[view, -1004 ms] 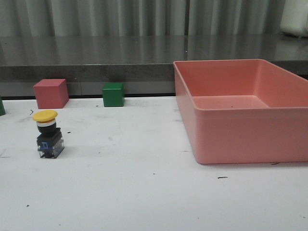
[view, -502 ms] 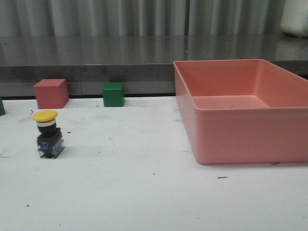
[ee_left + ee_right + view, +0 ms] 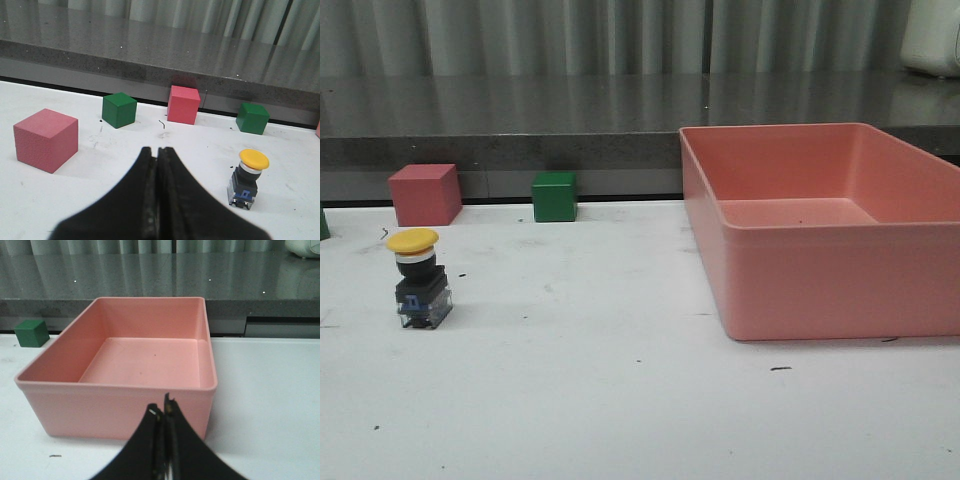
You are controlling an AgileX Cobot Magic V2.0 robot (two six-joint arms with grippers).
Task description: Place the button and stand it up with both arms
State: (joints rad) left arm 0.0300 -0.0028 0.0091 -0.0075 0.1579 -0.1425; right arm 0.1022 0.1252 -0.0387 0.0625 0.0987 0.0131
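Note:
The button stands upright on the white table at the left, yellow cap up, clear-blue base down. It also shows in the left wrist view, standing apart from my left gripper, which is shut and empty. My right gripper is shut and empty, in front of the near wall of the pink bin. Neither arm shows in the front view.
The large empty pink bin fills the right of the table. A pink cube and a green cube stand by the back ledge. The left wrist view shows another pink cube and another green cube.

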